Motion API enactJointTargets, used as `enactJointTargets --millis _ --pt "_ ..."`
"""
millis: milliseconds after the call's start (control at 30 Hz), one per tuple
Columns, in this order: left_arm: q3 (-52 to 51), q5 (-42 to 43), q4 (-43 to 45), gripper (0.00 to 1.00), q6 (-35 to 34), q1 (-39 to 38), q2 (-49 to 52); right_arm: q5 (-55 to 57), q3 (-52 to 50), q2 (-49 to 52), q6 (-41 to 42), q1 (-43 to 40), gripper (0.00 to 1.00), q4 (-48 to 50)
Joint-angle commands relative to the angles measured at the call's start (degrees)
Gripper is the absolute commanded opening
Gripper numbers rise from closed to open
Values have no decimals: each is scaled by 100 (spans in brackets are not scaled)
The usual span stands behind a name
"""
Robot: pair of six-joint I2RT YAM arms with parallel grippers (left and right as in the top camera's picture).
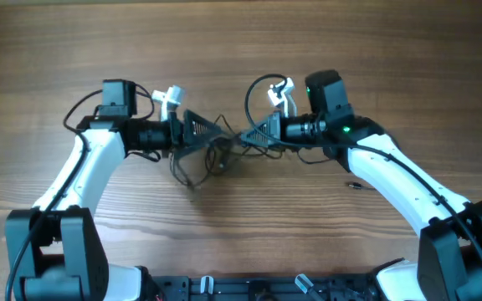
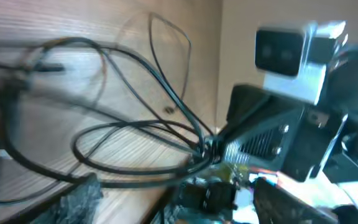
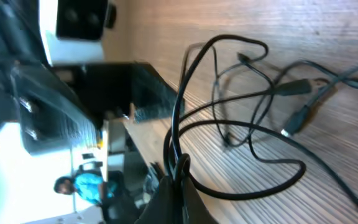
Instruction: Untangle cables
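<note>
Your right gripper (image 1: 247, 135) is clenched on the cables (image 3: 171, 134); I cannot tell the left gripper's (image 1: 214, 133) state. Pulling apart hard could cinch them tighter.

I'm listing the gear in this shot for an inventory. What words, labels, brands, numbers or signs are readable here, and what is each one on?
No readable text in any view.
The thin black cables and the wooden table show no print.
The left wrist view is too blurred to read.
The only sign is a small green light on the black-and-white right arm.

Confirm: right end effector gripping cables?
Yes, the right end effector is shut on the cables, whose strands converge between its fingertips in the right wrist view.
</note>
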Motion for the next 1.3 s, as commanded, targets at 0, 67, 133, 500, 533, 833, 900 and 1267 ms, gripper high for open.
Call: enactJointTargets --millis 0,67,133,500,533,833,900,1267 --pt "26 289 -94 63 214 -212 -116 -105 98 -96 1010 7 4 133" --pt "26 330 -103 62 214 -278 -116 151 98 -96 1349 2 4 122" --pt "26 455 -79 63 219 -234 -116 264 98 -96 1458 2 4 74" --pt "35 603 -181 45 160 -153 -498 485 98 -96 2326 -2 4 92" --pt "35 599 -205 38 -28 -271 -487 431 96 -96 2439 -2 4 111" --pt "35 -225 -190 65 -1451 -791 -487 -361 98 -96 3060 -2 4 844" --pt "35 -476 -184 64 -1517 -796 -487 -479 98 -96 3069 -2 4 883" --pt "35 -647 1366 50 -2581 -796 -466 -787 96 -96 3051 0 4 883"
